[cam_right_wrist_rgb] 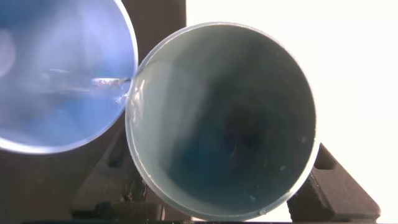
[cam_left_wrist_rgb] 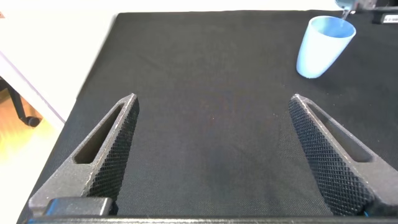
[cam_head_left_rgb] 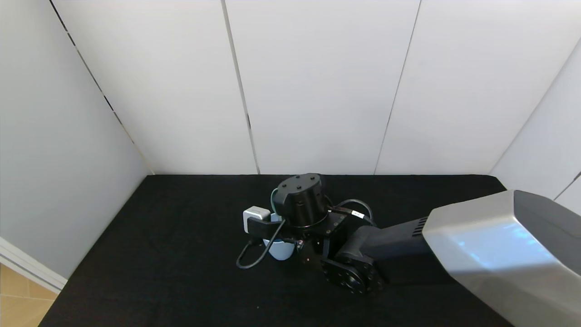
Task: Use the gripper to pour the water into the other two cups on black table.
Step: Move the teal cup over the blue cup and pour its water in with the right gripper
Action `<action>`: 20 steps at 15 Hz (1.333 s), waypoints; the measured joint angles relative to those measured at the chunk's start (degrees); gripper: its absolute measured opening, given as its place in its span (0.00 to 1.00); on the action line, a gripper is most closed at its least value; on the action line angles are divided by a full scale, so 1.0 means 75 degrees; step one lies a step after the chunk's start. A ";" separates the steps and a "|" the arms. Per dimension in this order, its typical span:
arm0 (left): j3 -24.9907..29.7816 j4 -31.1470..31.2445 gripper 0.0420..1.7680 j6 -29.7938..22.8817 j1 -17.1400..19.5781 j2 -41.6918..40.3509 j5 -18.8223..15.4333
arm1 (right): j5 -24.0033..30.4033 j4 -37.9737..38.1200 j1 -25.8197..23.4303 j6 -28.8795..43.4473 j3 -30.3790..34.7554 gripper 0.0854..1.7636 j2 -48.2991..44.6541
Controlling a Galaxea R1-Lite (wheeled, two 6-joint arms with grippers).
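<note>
Water [cam_right_wrist_rgb: 115, 82] runs in a thin stream from the teal cup [cam_right_wrist_rgb: 224, 121] over its rim into the light blue cup [cam_right_wrist_rgb: 59, 68]. Right gripper [cam_head_left_rgb: 290, 236] pinches the teal cup, tipped, mid-counter [cam_head_left_rgb: 159, 254]. White labels on its cables, not readable. Left gripper [cam_left_wrist_rgb: 214, 162] spread wide, hovering over bare black cloth, well apart from the blue cup.

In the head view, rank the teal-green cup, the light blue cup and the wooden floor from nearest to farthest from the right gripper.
1. teal-green cup: held in the right gripper, mostly hidden under its wrist.
2. light blue cup: right beside it, standing below the teal-green cup's lip.
3. wooden floor: far off, beyond the black table on its left side.
</note>
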 joint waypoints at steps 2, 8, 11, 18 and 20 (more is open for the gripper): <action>0.0000 0.0000 0.97 0.0003 0.0000 0.0000 0.0003 | -0.0002 -0.0192 0.0003 -0.0254 0.0000 0.67 0.0055; 0.0000 0.0000 0.97 0.0000 0.0000 0.0000 0.0003 | 0.0000 -0.0883 -0.0067 -0.1217 0.0029 0.66 0.0166; 0.0000 0.0000 0.97 0.0003 0.0000 0.0000 0.0003 | -0.0002 -0.1416 -0.0132 -0.1679 0.0059 0.66 0.0249; 0.0000 0.0000 0.97 0.0003 0.0000 0.0000 0.0003 | -0.0236 -0.1469 -0.0146 -0.1647 0.0091 0.66 0.0297; 0.0000 0.0000 0.97 0.0000 0.0000 0.0000 0.0000 | -0.0346 -0.1466 -0.0140 -0.1434 0.0224 0.66 0.0239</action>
